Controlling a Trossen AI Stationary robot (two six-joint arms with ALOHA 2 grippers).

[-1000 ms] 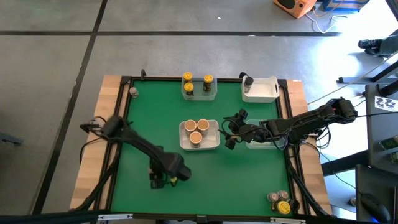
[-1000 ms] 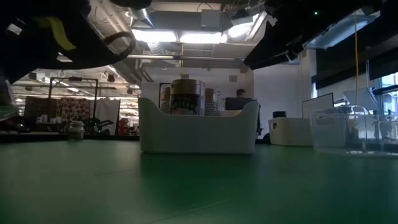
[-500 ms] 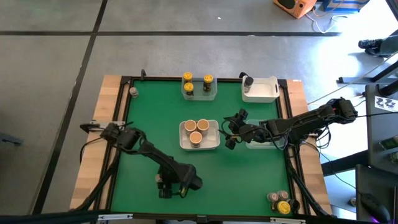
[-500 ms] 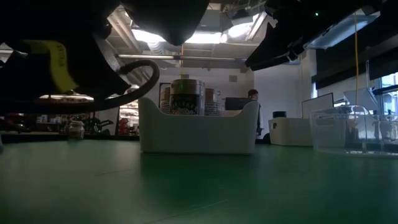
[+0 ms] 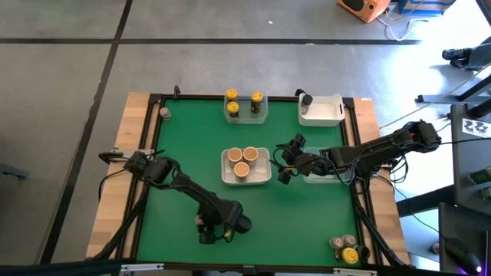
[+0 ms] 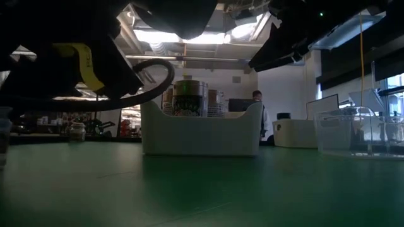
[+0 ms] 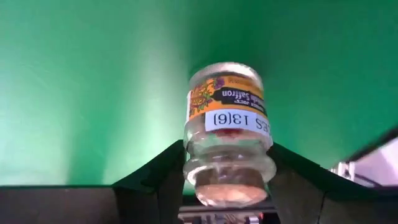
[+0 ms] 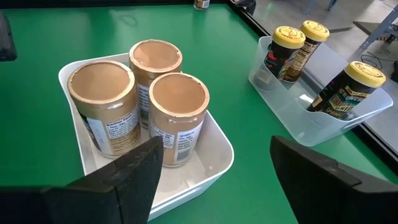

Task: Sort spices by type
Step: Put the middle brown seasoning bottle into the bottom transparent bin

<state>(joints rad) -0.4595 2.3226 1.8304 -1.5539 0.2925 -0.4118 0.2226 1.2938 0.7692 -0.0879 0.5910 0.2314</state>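
Note:
My left gripper (image 5: 205,228) is near the table's front edge, left of the middle, shut on a small clear spice jar (image 7: 228,127) with an orange saffron label. My right gripper (image 5: 282,162) hangs open with nothing between its fingers (image 8: 134,171), just right of a white tub (image 5: 262,175) at the table's middle. That tub holds three tan-capped jars (image 8: 177,96). A clear tub (image 5: 245,116) at the far edge holds three yellow-capped jars (image 8: 292,38). A white tub (image 5: 326,115) at the far right holds a dark-capped jar (image 5: 306,100). My left gripper pinches the saffron jar between its two fingers at the end nearest the wrist (image 7: 227,174). The fingers slant down from above and lie along the jar's sides. The jar sticks out ahead of them toward the green mat. I cannot tell whether its far end touches the mat.
Several loose jars (image 5: 345,247) stand at the near right corner, and one jar (image 5: 164,113) at the far left corner. A clear tub (image 5: 316,178) lies under my right arm. Open green mat spreads around my left gripper.
My left gripper has gone down and toward the table's near edge, a little to the right, carrying the saffron jar with it. Most of that move came in the first half second. My right arm has kept still.

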